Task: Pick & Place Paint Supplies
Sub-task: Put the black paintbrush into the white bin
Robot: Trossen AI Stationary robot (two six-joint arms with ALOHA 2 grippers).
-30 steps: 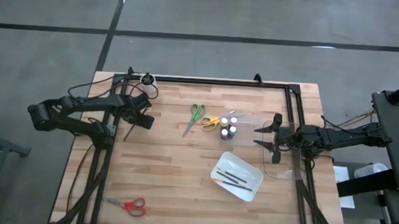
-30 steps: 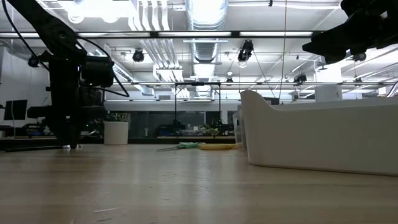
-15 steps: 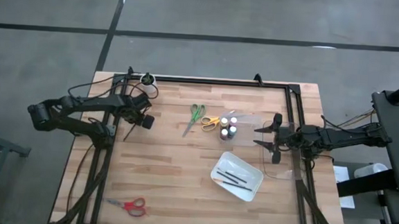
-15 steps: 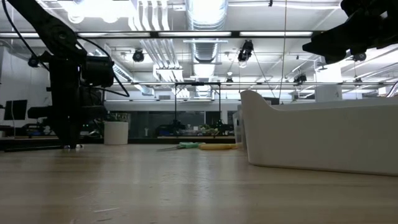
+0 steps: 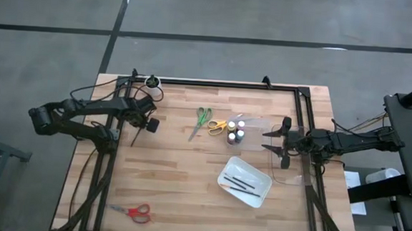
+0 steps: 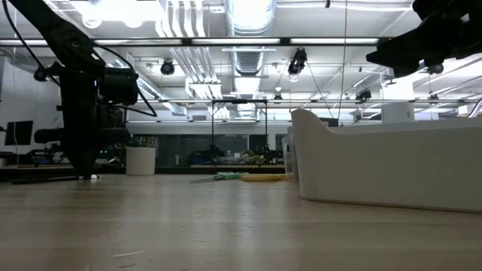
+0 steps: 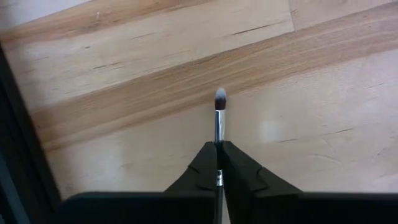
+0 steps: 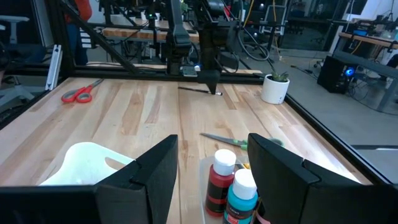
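High view, left gripper (image 5: 147, 123): low over the far-left part of the surface (image 5: 188, 179), fingers pinched shut on a thin dark brush (image 5: 136, 135) that trails out from them toward the near edge; gripped at one end, likely so it can be carried lengthwise.
High view, right gripper (image 5: 274, 141): waits at the right side, fingers spread apart and empty, aimed at the paint bottles (image 5: 235, 131) clustered mid-surface.
High view, other supplies: green scissors (image 5: 201, 120) and yellow scissors (image 5: 218, 125) lie just beside the bottles; red scissors (image 5: 134, 211) sit well apart near the front-left corner.
High view, tray (image 5: 225, 183): white, tilted on the surface, with dark brushes (image 5: 243, 184) inside; probably the place this brush is meant for.
Low view: the tray wall (image 6: 376, 169) fills the right; the left arm (image 6: 79, 113) comes down at far left; whether the brush is off the wood I cannot tell here.
Left wrist view: fingers (image 7: 202, 169) closed tight with the brush (image 7: 219, 118) clamped between them, bristle tip pointing forward over bare wood.
Right wrist view: fingers (image 8: 155, 171) wide apart, holding nothing, with red and teal bottles (image 8: 233, 183) between and ahead of them; a small white cup (image 8: 274, 90) stands at the far edge.
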